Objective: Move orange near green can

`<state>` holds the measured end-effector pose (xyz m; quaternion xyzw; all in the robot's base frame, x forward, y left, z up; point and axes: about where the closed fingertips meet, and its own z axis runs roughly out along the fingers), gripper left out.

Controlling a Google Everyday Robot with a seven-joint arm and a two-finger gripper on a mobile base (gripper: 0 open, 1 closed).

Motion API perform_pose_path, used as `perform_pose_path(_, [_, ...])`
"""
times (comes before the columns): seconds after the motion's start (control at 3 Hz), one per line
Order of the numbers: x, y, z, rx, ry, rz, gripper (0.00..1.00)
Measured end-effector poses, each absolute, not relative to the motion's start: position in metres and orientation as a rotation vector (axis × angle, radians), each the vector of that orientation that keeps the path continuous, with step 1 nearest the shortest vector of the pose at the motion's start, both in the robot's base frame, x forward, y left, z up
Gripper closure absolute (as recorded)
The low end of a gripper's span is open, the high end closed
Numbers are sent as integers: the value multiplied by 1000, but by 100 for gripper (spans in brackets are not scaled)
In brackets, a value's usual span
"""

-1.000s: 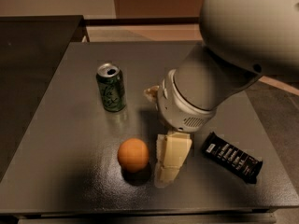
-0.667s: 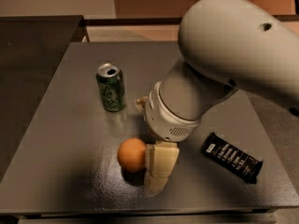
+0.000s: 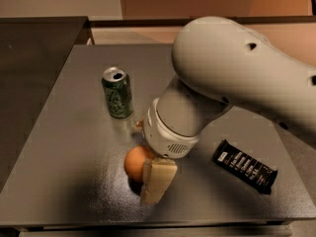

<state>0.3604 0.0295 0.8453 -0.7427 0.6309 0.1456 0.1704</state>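
The orange (image 3: 133,163) lies on the dark grey table (image 3: 74,147), near its front edge. The green can (image 3: 117,93) stands upright behind it and a little to the left, about a can's height away. My gripper (image 3: 150,184) hangs from the big white arm (image 3: 232,73) and reaches down right at the orange, covering its right side. The arm's wrist hides little of the orange's back edge.
A flat black snack bar wrapper (image 3: 245,166) lies on the table to the right of the gripper. A darker counter (image 3: 29,58) adjoins the table on the left. The table's front edge runs just below the orange.
The arm has swung left and down, so the gripper went from beside the orange to overlapping its right side. The orange and can have stayed about where they were.
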Motion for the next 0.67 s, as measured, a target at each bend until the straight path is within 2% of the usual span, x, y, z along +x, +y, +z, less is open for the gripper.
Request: perform_pose_path(0.67, [368, 22, 850, -2066, 1851, 418, 64])
